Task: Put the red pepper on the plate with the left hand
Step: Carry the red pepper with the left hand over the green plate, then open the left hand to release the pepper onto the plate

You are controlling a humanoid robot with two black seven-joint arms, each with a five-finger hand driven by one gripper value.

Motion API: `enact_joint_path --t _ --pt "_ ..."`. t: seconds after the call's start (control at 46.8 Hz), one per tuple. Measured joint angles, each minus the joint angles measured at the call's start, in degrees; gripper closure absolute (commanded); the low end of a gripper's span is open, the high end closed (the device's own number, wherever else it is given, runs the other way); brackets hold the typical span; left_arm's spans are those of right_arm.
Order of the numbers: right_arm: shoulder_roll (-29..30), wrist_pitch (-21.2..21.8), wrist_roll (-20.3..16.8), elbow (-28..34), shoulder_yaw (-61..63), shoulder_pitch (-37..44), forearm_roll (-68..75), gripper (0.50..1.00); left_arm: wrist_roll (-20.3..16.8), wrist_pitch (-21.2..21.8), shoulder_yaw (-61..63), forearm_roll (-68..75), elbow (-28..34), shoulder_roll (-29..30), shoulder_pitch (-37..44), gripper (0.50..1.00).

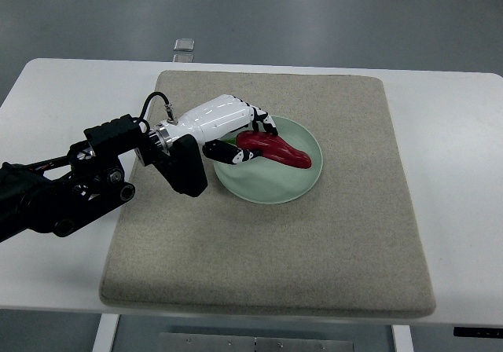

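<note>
Fingers (262, 122) of the left hand (228, 128), white with black joints, are curling around the stem end of the red pepper (275, 149), with the thumb lying beneath it at the near side and the other digits wrapping over the top, so the hand is closing on the pepper rather than hanging slack. The left arm (71, 183), black and jointed, is entering from the picture's left edge and reaching rightward and slightly away, its white forearm shell tilting over the plate's left rim; a black block at the wrist is sitting low over the mat just left of the plate. The red pepper, long, glossy and tapering, is lying inside the plate (275, 187) with its pointed tip aiming toward the right rim; whether its held end is touching the plate cannot be told. The plate, round and pale green, is resting on the beige mat (314, 250), somewhat toward the far side of it. The mat is covering most of the white table (464, 132). A small clear rectangular item (184, 45) is lying on the grey floor just beyond the table's far edge.
</note>
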Motion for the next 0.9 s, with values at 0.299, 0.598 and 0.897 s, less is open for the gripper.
enact_joint_path --t 0.299,0.598,0.897 --pt "0.00 0.00 -0.01 0.00 0.00 0.00 0.00 0.568 0.09 0.20 0.49 0.46 0.89 -1.47 -0.02 1.000" --pt "0.00 0.00 0.00 0.01 0.00 0.00 0.00 0.568 0.09 0.20 0.84 0.47 2.26 -1.53 -0.10 1.000" --pt "0.00 0.00 0.00 -0.01 0.00 0.00 0.00 0.568 0.17 0.73 0.85 0.34 2.38 -1.74 -0.19 0.738"
